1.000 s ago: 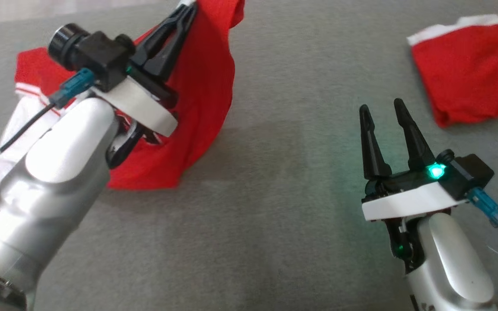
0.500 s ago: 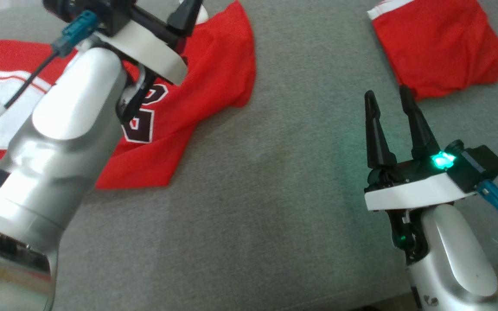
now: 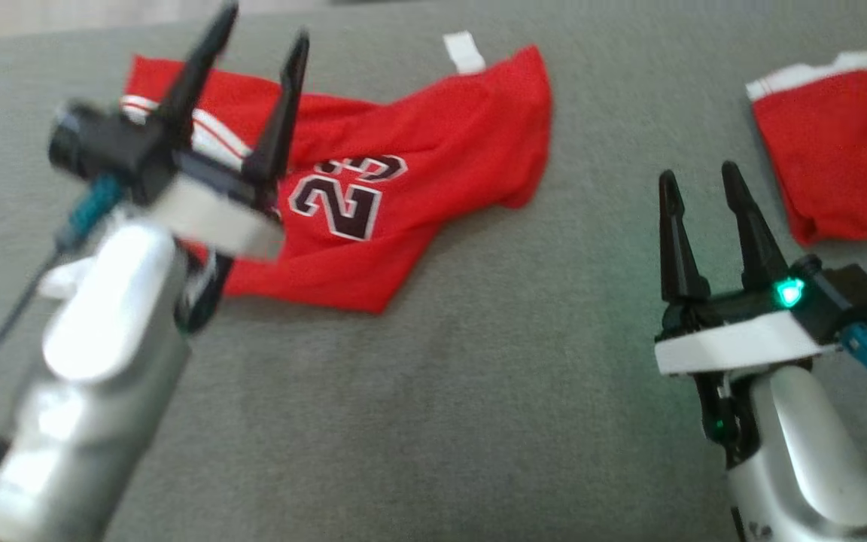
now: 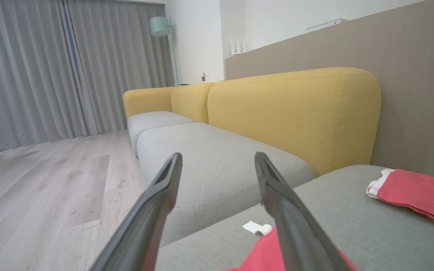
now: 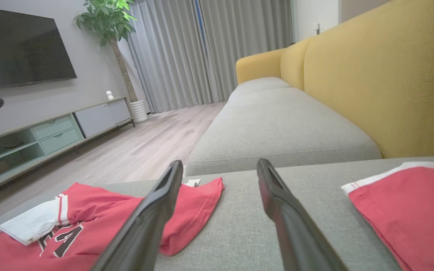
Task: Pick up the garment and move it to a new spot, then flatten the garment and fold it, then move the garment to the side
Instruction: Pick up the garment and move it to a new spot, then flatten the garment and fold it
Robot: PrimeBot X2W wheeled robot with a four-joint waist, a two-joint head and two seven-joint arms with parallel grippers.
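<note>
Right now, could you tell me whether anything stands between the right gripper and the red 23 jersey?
Nothing visible does. Bare grey sofa cushion lies between the right gripper and the jersey on its left; the other red garment sits to the gripper's right, off that path.

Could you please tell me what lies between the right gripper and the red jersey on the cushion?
Only bare grey cushion: in the head view the right gripper stands apart from the jersey, with plain upholstery between them.
</note>
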